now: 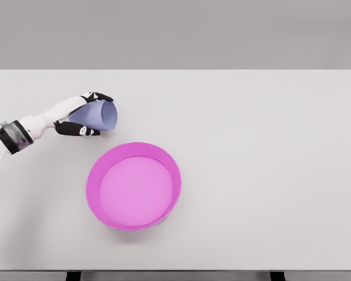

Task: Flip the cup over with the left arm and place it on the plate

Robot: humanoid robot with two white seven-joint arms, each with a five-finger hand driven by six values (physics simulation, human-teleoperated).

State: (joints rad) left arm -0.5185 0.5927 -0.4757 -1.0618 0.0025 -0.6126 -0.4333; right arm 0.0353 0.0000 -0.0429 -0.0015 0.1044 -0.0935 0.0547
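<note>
Grey wall stands behind a broad white table (pixel 269 146) that fills nearly everything I can see; on it, a little below centre toward seven o'clock, sits a magenta plate (pixel 134 186) with a raised rim, nothing in it; up at ten o'clock from the plate, apart from it, the left hand (pixel 82 116) has its fingers curled round a pale lavender cup (pixel 99 115), tipped on its side with its mouth facing three o'clock.

White table (pixel 269 146); magenta plate (pixel 133 186) on it
</note>
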